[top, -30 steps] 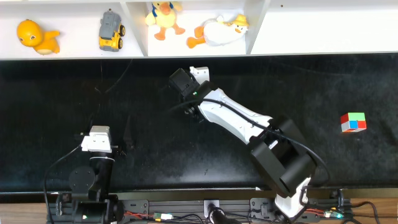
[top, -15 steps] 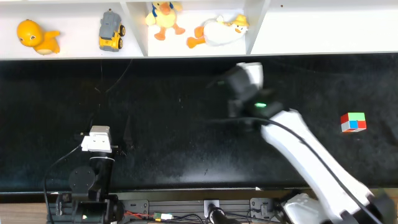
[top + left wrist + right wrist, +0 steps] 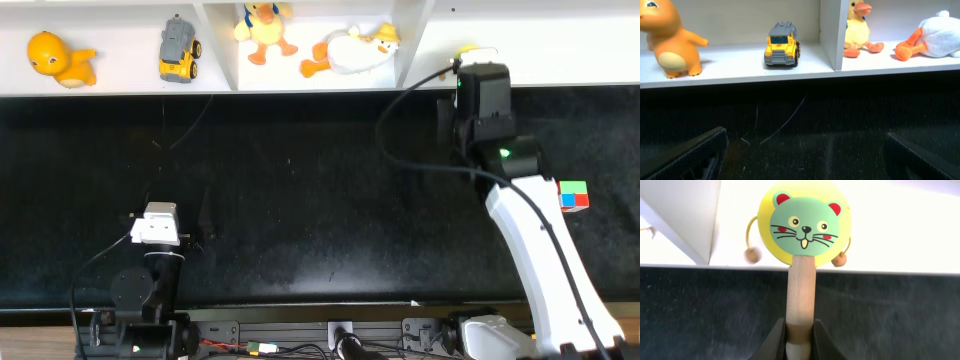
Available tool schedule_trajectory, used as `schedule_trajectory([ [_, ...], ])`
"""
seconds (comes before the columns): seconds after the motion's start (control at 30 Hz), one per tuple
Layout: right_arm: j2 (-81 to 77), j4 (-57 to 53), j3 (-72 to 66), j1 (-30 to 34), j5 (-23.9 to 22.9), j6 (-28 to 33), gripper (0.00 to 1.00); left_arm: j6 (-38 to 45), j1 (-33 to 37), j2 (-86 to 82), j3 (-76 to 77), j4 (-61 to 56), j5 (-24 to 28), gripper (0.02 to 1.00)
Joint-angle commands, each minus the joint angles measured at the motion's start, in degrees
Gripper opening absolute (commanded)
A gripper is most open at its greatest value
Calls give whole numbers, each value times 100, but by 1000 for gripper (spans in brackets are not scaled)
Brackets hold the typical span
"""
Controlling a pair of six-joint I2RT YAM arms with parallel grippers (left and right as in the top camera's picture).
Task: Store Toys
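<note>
Rattle drum (image 3: 805, 227): green cat face, yellow rim, wooden handle

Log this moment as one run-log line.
right gripper: shut on cat rattle drum | drum head over shelf | left gripper: open

Bright glare on white shelf (image 3: 900, 225)

Covered toys
The rattle drum's (image 3: 805, 227) handle end is buried in the right tool (image 3: 800, 332); well apart from the drum, the right arm (image 3: 530, 215) overlaps the colour cube (image 3: 576, 196).
</note>
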State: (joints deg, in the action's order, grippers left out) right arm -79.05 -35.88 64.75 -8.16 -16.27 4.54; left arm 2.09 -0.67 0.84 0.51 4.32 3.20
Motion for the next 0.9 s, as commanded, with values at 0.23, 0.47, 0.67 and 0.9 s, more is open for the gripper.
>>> schedule_trajectory([
  [0.23,-1373,824,339,186,640,645,42,92,11,-68,-4,31,-31,998],
  [0.47,-2050,944,1082,205,640,754,47,92,11,-68,-4,31,-31,998],
  [0.67,-2529,1045,1386,236,686,745,42,92,11,-68,-4,31,-31,998],
  [0.9,-2750,1040,1453,310,750,612,143,92,11,-66,-4,31,-31,998],
])
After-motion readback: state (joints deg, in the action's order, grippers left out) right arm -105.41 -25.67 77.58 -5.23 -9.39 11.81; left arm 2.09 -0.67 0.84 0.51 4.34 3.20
